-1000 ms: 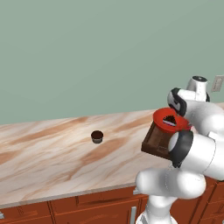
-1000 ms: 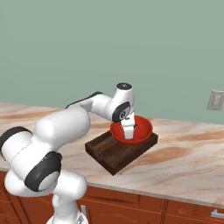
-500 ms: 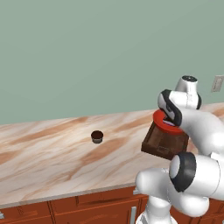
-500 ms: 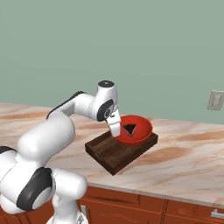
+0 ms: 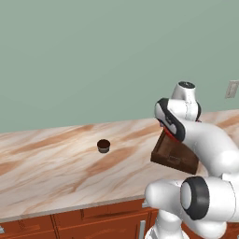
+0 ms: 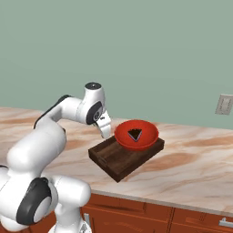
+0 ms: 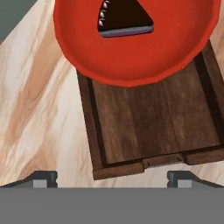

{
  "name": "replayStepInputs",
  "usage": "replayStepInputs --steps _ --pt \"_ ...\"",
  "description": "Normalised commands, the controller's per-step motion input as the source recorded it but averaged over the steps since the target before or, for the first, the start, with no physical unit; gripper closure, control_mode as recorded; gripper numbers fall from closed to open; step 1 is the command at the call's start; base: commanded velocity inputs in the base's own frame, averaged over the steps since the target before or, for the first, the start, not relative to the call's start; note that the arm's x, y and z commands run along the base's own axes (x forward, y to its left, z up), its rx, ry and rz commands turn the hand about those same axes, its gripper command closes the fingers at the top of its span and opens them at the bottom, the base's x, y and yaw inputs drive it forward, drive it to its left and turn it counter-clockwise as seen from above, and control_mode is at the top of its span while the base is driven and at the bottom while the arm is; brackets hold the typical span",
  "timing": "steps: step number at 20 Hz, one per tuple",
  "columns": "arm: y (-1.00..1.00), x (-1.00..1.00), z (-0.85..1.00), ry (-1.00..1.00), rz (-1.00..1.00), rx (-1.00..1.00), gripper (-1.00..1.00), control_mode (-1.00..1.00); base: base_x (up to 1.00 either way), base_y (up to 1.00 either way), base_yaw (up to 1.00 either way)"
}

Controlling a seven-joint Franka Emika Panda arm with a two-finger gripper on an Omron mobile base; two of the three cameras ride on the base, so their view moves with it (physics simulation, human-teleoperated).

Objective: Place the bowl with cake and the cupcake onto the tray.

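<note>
One small, dark brown chocolate cupcake (image 5: 103,145) sat alone on the marble counter (image 5: 51,163), well left of the rectangular dark wooden tray (image 6: 119,157) holding the glossy red bowl with cake (image 6: 136,134). The gripper (image 7: 112,178) hovered spread and empty beside that tray. Likely light and soft, the cupcake wanted a gentle pinch at its base.

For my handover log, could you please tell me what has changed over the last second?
The hand has let go of the bowl with cake and drawn back from above it to its side, jaws wide apart. The bowl stays on the far part of the tray, and the cupcake has not moved on the counter.
</note>
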Motion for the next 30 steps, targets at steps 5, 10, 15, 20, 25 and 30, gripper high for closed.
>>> replayStepInputs --steps 5,10,15,20,25,30 --pt "0.73 0.2 0.0 0.0 0.28 -0.02 -1.0 -1.0 0.0 0.0 0.0" --pt "0.72 0.25 0.0 0.0 0.3 -0.02 -1.0 -1.0 0.0 0.0 0.0" --pt "0.61 0.09 0.0 -0.04 0.27 -0.05 -1.0 -1.0 0.0 0.0 0.0" --pt "0.6 0.0 0.0 -0.11 0.2 -0.1 -1.0 -1.0 0.0 0.0 0.0" --pt "0.38 0.0 -0.08 -0.14 0.13 -0.06 -1.0 -1.0 0.0 0.0 0.0" --pt "0.31 0.0 -0.17 -0.05 0.13 0.0 -1.0 -1.0 0.0 0.0 0.0"
